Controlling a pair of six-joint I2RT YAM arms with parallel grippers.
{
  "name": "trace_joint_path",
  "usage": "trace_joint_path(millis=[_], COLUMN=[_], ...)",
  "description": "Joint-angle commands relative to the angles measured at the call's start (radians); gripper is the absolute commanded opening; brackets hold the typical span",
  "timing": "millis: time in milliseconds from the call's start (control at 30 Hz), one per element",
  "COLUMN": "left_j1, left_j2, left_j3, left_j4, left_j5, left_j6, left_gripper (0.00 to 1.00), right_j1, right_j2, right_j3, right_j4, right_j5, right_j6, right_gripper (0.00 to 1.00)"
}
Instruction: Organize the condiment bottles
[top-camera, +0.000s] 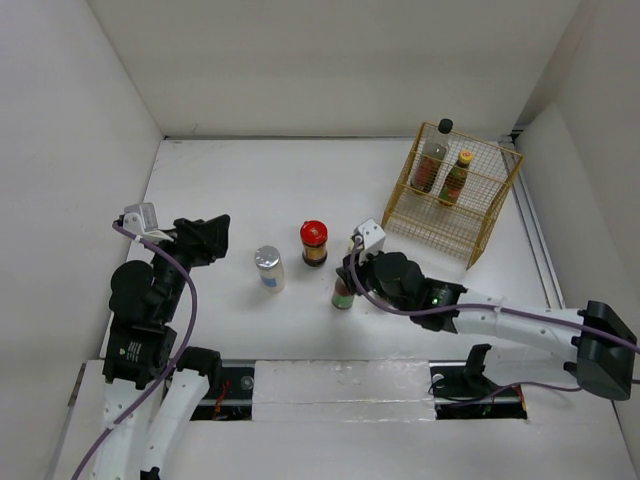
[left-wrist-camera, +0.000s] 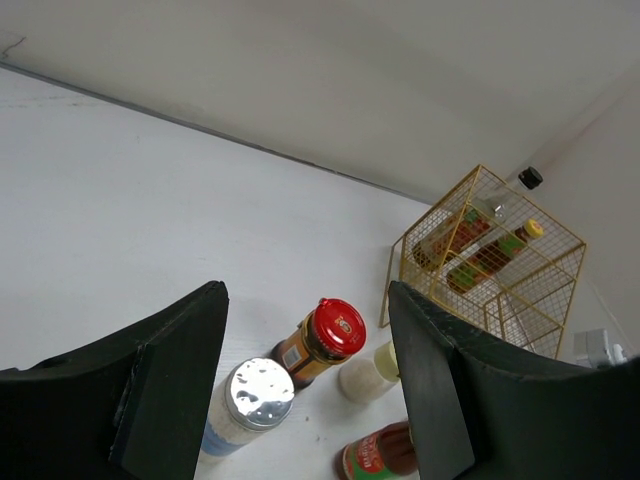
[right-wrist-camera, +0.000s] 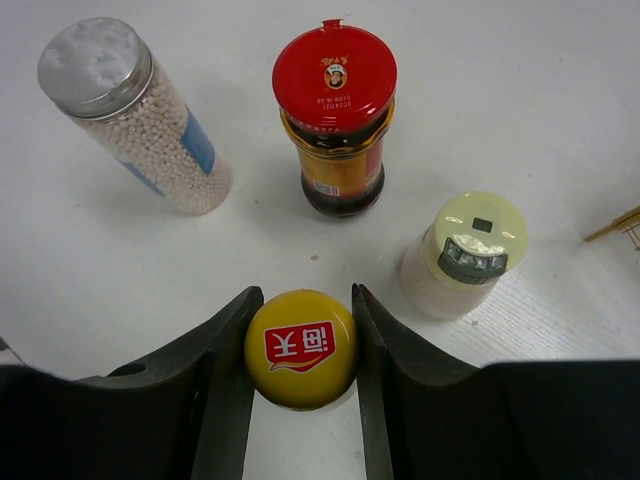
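**Top external:** Your right gripper (top-camera: 350, 278) is down over the red-and-green-labelled bottle (top-camera: 343, 295) near the middle of the table (top-camera: 220, 180). The red-capped jar (top-camera: 314, 243) stands just beyond it, and the silver-capped jar (top-camera: 268, 268) is farther left. Your left gripper (top-camera: 212, 238) hangs at the left, apart from all three. At the far right, the gold wire basket (top-camera: 440, 225) holds the black-capped bottle (top-camera: 434, 160) and a yellow-capped bottle (top-camera: 455, 178) side by side.

**Left wrist:** Your left gripper (left-wrist-camera: 305, 300) is spread wide, with nothing between its fingers (left-wrist-camera: 170, 390). Past them stand the silver-capped jar (left-wrist-camera: 258, 385), the red-capped jar (left-wrist-camera: 335, 328) and the pale-green-capped jar (left-wrist-camera: 372, 372). The red-and-green-labelled bottle (left-wrist-camera: 375, 455) is at the bottom edge, and the basket (left-wrist-camera: 540, 290) is behind.

**Right wrist:** Your right gripper (right-wrist-camera: 304, 293) pinches the red-and-green-labelled bottle (right-wrist-camera: 301, 348) by its yellow cap, one finger against each side. Ahead are the silver-capped jar (right-wrist-camera: 130, 110) and the red-capped jar (right-wrist-camera: 335, 110). The pale-green-capped jar (right-wrist-camera: 465, 250) is close on the right.
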Motion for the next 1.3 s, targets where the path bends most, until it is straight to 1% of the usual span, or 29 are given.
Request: trace_joint_path(millis=[0,67,100,167,200,267,300,367,400,467,500,600,633,667,733,767,833,867,933,1000,1033,1167,1267], left_j1=[0.003,0.003,0.003,0.003,0.003,0.003,0.003,0.003,0.003,0.003,0.003,0.003,0.003,0.003,0.003,0.003,0.003,0.003,0.003,0.003,0.003,0.003,0.003], left_j2=[-0.001,-0.001,-0.001,-0.001,-0.001,-0.001,-0.001,-0.001,-0.010,-0.010,-0.001,-0.001,-0.001,-0.001,-0.001,-0.001,-0.001,-0.001,-0.001,-0.001,-0.001,-0.001,-0.001], left_j3=[-0.001,-0.001,-0.001,-0.001,-0.001,-0.001,-0.001,-0.001,-0.001,-0.001,-0.001,-0.001,-0.001,-0.001,-0.001,-0.001,-0.001,-0.001,-0.001,-0.001,-0.001,-0.001,-0.001], left_j4=[0.059,0.059,0.059,0.069,0.069,0.069,0.069,0.069,0.069,0.069,0.069,0.069,0.069,0.069,0.069,0.069,0.069,0.069,0.069,0.069,0.069,0.069,0.069], left_j5=[0.019,0.019,0.019,0.019,0.019,0.019,0.019,0.019,0.019,0.019,0.019,0.030,0.030,0.030,0.020,0.020,0.020,0.020,0.029,0.030,0.030,0.020,0.020], left_j6=[0.014,0.014,0.014,0.014,0.014,0.014,0.014,0.014,0.014,0.014,0.014,0.014,0.014,0.014,0.014,0.014,0.014,0.014,0.014,0.014,0.014,0.014,0.014], left_gripper=[0.61,0.61,0.61,0.61,0.61,0.61,0.61,0.61,0.61,0.61,0.61,0.61,0.61,0.61,0.61,0.61,0.61,0.61,0.61,0.61,0.61,0.61,0.61], right_j1=[0.004,0.004,0.004,-0.027,-0.037,-0.071,-0.126,-0.198,-0.276,-0.355,-0.437,-0.568,-0.652,-0.691,-0.761,-0.822,-0.878,-0.936,-0.991,-1.045,-1.057,-1.096,-1.119], right_j2=[-0.091,-0.128,-0.153,-0.165,-0.174,-0.186,-0.187,-0.213,-0.223,-0.223,-0.213,-0.148,-0.128,-0.110,-0.053,-0.033,0.029,0.049,0.114,0.157,0.187,0.218,0.218], right_j3=[0.092,0.141,0.199,0.267,0.328,0.379,0.399,0.447,0.463,0.519,0.534,0.624,0.649,0.701,0.746,0.769,0.842,0.861,0.905,0.938,0.947,0.956,0.904], right_j4=[0.115,0.115,0.115,0.090,0.062,0.039,0.030,0.014,0.001,-0.024,-0.024,-0.056,-0.090,-0.104,-0.119,-0.140,-0.162,-0.162,-0.171,-0.191,-0.200,-0.201,-0.201], right_j5=[0.022,0.061,0.062,0.084,0.103,0.170,0.171,0.180,0.209,0.238,0.252,0.252,0.234,0.217,0.166,0.154,0.144,0.110,0.059,0.002,-0.009,-0.072,-0.081], right_j6=[-0.038,-0.069,-0.098,-0.130,-0.164,-0.188,-0.189,-0.215,-0.215,-0.245,-0.254,-0.265,-0.265,-0.265,-0.265,-0.265,-0.265,-0.265,-0.253,-0.236,-0.227,-0.193,-0.170], right_gripper=[0.15,0.15,0.15,0.15,0.15,0.15,0.14,0.14,0.14,0.14,0.13,0.12,0.12,0.12,0.12,0.12,0.12,0.12,0.12,0.10,0.10,0.10,0.10])
